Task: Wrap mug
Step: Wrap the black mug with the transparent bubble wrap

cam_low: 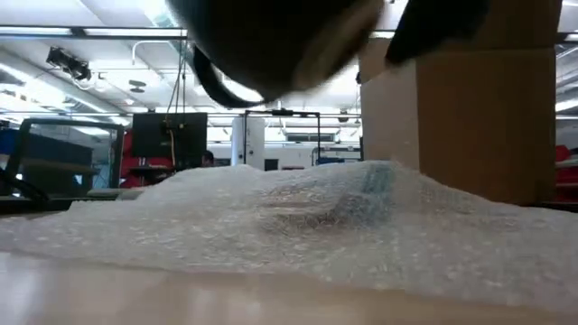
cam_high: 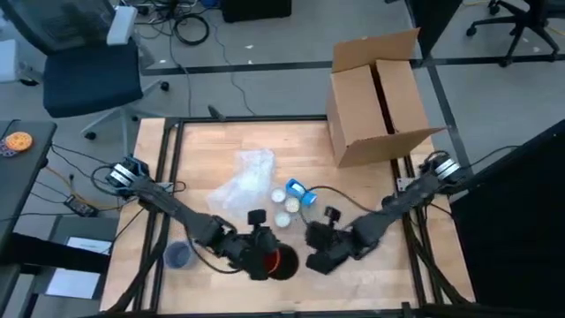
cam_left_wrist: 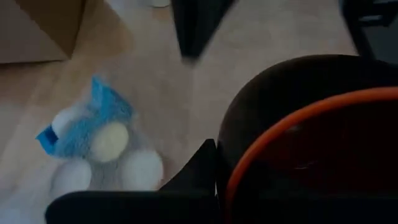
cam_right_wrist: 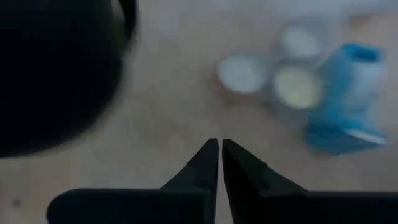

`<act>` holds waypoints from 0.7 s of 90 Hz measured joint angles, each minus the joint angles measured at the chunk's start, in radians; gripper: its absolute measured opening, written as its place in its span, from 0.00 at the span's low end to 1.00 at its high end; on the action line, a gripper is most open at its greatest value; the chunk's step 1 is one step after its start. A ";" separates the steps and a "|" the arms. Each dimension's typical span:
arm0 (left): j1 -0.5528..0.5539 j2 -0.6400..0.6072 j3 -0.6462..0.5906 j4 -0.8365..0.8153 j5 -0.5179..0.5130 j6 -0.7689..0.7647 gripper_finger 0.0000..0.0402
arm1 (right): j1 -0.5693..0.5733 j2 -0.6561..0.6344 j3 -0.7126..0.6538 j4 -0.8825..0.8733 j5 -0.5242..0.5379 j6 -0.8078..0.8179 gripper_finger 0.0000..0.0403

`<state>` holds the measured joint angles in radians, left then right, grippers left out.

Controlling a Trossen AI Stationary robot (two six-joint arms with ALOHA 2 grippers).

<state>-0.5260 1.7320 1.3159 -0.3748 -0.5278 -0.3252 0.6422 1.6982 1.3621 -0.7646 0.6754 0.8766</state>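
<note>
**Left hand holds the mug near the front of the counter**

The left hand (cam_high: 259, 250) is clenched on the mug (cam_high: 281, 262). The mug is black outside and red-orange inside. It is in the air above the front part of the counter (cam_high: 203, 159), about in the middle, with its open top facing up.

The right hand (cam_high: 320, 250) is just beside the mug, on its right. Its two fingers (cam_right_wrist: 210, 163) are pressed together with nothing between them.

A sheet of bubble wrap (cam_high: 244, 180) lies crumpled in the middle of the counter, behind the mug. Next to it is a blue tape holder (cam_high: 300, 192) and some small white rolls (cam_high: 284, 209).

A brown cardboard box (cam_high: 378, 97) stands open at the back right corner. A small gray cup (cam_high: 177, 254) sits near the front left.
</note>
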 joint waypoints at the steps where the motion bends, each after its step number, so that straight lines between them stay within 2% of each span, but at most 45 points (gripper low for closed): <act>1: 0.005 0.006 0.000 0.009 0.001 0.001 0.01 | 0.007 -0.004 0.000 -0.007 0.012 0.008 0.00; 17: 0.118 0.062 0.014 0.089 0.033 -0.028 0.01 | 0.082 -0.029 -0.003 -0.063 0.156 0.055 0.00; 22: 0.158 0.074 0.033 0.097 0.044 -0.054 0.01 | 0.088 -0.024 -0.002 -0.064 0.170 0.055 0.00; 34: 0.208 0.120 0.048 0.116 0.048 -0.098 0.01 | 0.069 -0.007 -0.002 -0.062 0.157 0.056 0.00; 53: 0.208 0.175 0.047 0.111 0.081 -0.094 0.01 | 0.030 0.002 -0.003 -0.058 0.055 0.073 0.00; 63: 0.222 0.178 0.048 0.091 0.070 -0.098 0.01 | 0.018 0.002 -0.003 -0.021 0.045 0.068 0.00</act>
<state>-0.3044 1.9101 1.3640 -0.2839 -0.4577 -0.4230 0.6601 1.7000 1.3594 -0.7856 0.7200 0.9444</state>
